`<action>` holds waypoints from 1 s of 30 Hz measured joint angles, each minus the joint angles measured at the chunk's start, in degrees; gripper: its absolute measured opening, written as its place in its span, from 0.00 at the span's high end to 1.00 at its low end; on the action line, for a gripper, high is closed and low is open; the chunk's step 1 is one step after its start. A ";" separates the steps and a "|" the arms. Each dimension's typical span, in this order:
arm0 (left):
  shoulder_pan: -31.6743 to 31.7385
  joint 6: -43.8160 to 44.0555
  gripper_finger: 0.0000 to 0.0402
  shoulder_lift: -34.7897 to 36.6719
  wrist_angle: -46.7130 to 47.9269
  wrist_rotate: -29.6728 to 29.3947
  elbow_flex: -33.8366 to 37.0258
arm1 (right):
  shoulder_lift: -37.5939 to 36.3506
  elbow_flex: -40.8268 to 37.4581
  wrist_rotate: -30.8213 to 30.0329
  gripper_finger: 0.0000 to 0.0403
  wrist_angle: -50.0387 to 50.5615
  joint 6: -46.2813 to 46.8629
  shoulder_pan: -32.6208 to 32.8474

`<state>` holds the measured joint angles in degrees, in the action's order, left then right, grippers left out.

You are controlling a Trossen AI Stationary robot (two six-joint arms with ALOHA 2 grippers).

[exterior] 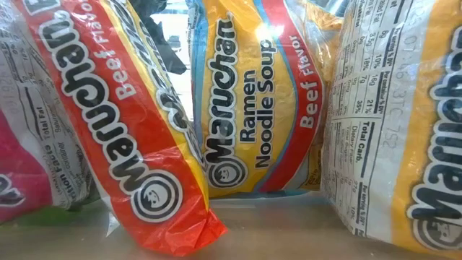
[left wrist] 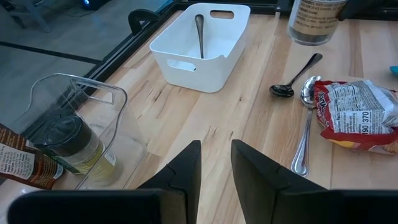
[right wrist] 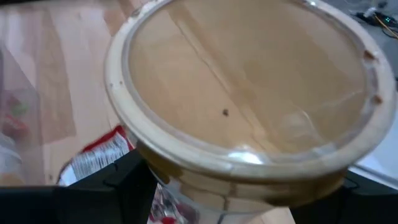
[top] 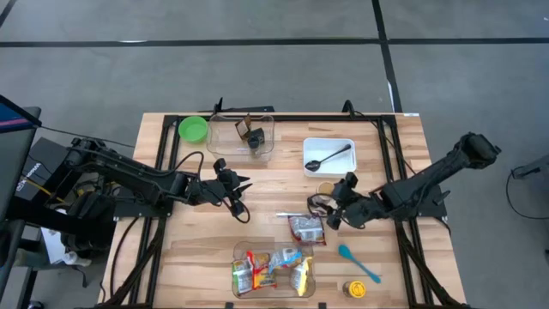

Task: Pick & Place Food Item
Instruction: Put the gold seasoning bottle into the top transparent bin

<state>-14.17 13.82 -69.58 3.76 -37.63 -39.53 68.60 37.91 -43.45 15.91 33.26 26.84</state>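
Note:
A ramen packet (top: 306, 229) lies flat on the table's middle, beside two spoons (left wrist: 305, 118); the left wrist view shows it too (left wrist: 357, 115). My right gripper (top: 336, 206) is just right of it, holding a round clear jar (right wrist: 242, 93) with a beige rim; the jar (left wrist: 314, 22) looks empty. My left gripper (left wrist: 216, 168) hovers left of centre (top: 238, 190), its fingers a little apart with nothing between them. More ramen packets (exterior: 253, 108) stand in a clear bin (top: 273, 270) at the near edge. My right gripper holds the jar by its side wall (right wrist: 186, 186), just below the beige rim, one finger (right wrist: 124, 183) on each side. The jar's round rimmed end faces the wrist camera. Whether its base is clear of the table, I cannot tell.
A white bin (top: 328, 154) holding a spoon and a clear container (top: 241, 136) with a spice jar stand at the far side, next to a green bowl (top: 193, 129). A teal spoon (top: 358, 263) and a small yellow-lidded jar (top: 354, 289) lie near right.

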 joint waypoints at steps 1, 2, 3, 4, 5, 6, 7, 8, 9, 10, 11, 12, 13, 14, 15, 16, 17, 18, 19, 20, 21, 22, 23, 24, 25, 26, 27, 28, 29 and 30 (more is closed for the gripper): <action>0.00 0.00 0.80 0.00 -0.12 0.00 0.00 | 0.00 0.00 0.69 0.31 -1.31 -1.42 -0.61; 0.00 0.00 0.80 0.00 -0.24 -0.02 0.00 | 0.00 0.00 1.48 0.31 -2.74 -3.02 -1.20; 0.00 0.00 0.80 0.00 -0.42 -0.02 0.00 | 0.00 0.00 2.16 0.31 -4.18 -4.55 -1.78; 0.00 -0.01 0.80 0.00 -0.64 -0.02 0.00 | 0.00 0.00 2.93 0.31 -5.56 -6.03 -2.34; 0.00 -0.01 0.80 0.00 -0.96 -0.01 0.00 | 0.00 0.00 3.82 0.31 -6.98 -7.41 -2.90; 0.00 -0.03 0.80 0.00 -1.40 0.00 0.00 | 0.00 0.00 4.94 0.31 -8.28 -8.57 -3.50; 0.00 -0.03 0.80 0.00 -1.84 -0.02 0.00 | 0.00 0.00 6.32 0.31 -9.59 -9.63 -4.13; 0.00 -0.05 0.80 0.00 -2.27 -0.02 0.00 | 0.00 0.00 7.71 0.31 -10.80 -10.48 -4.76; 0.00 -0.09 0.80 0.00 -2.64 -0.02 0.00 | 0.00 0.00 9.17 0.31 -11.85 -11.19 -5.41; 0.00 -0.43 0.80 0.00 -2.96 -0.03 0.00 | 0.02 0.00 10.61 0.31 -12.81 -11.79 -6.08; 0.00 -1.18 0.80 0.00 -3.37 -0.02 0.00 | 0.02 0.00 11.85 0.31 -13.48 -12.53 -6.68; 0.00 -1.69 0.80 0.00 -3.87 -0.04 0.00 | 0.02 0.00 12.93 0.31 -14.00 -13.12 -7.32; 0.00 -2.33 0.80 0.00 -4.39 -0.03 0.00 | 0.05 0.00 13.92 0.31 -14.53 -13.82 -8.00; 0.00 -2.95 0.80 0.02 -4.75 0.00 0.00 | 0.07 0.00 14.86 0.31 -15.05 -14.32 -8.66; 0.00 -3.48 0.80 0.00 -5.13 -0.02 0.00 | 0.07 0.00 15.83 0.31 -15.45 -14.79 -9.44; 0.01 -4.31 0.80 0.00 -5.38 -0.02 0.00 | 0.07 0.00 16.68 0.31 -15.74 -15.29 -10.17; 0.00 -4.80 0.80 0.00 -5.48 -0.03 0.00 | 0.07 0.00 17.37 0.31 -15.92 -15.77 -10.92; 0.00 -5.56 0.80 0.00 -5.42 -0.02 0.00 | 0.07 0.00 18.22 0.31 -16.17 -16.29 -11.68; 0.00 -6.10 0.80 0.00 -5.38 -0.02 0.00 | 0.09 0.00 18.97 0.31 -16.57 -16.84 -12.38; 0.00 -6.53 0.80 0.01 -5.40 -0.02 0.00 | 0.09 0.00 19.77 0.31 -16.98 -17.41 -13.12; 0.00 -7.23 0.80 0.00 -5.43 -0.02 0.00 | 0.09 0.02 20.41 0.31 -17.36 -17.99 -13.85; 0.00 -7.67 0.80 0.02 -5.46 -0.02 0.00 | 0.09 0.02 21.42 0.31 -17.80 -18.60 -14.56; 0.00 -8.22 0.80 0.00 -5.60 -0.02 0.00 | 0.11 0.02 22.25 0.31 -18.42 -19.30 -15.27; 0.10 -8.91 0.80 0.00 -5.98 -0.02 0.00 | 0.11 0.02 23.01 0.31 -19.00 -19.88 -15.92; 0.28 -9.21 0.80 0.00 -6.59 -0.02 0.00 | 0.11 0.02 23.89 0.31 -19.57 -20.46 -16.61; 0.56 -9.38 0.80 0.00 -7.23 0.00 0.00 | 0.11 0.02 24.67 0.31 -19.84 -21.06 -17.28; 0.94 -9.43 0.80 0.01 -7.77 0.03 0.00 | 0.11 0.02 25.42 0.31 -19.89 -21.61 -17.96; 1.45 -9.51 0.80 0.00 -8.28 0.00 0.00 | 0.11 0.02 25.94 0.31 -19.88 -21.99 -18.60; 2.06 -9.53 0.80 0.00 -8.68 0.00 0.00 | 0.11 0.02 26.14 0.31 -19.85 -22.49 -19.26; 2.74 -9.53 0.80 0.00 -9.01 -0.03 0.00 | 0.12 0.02 26.68 0.31 -19.85 -23.07 -19.96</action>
<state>-11.44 4.29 -69.58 -5.26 -37.66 -39.53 68.71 37.93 -16.76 -3.93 10.20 6.87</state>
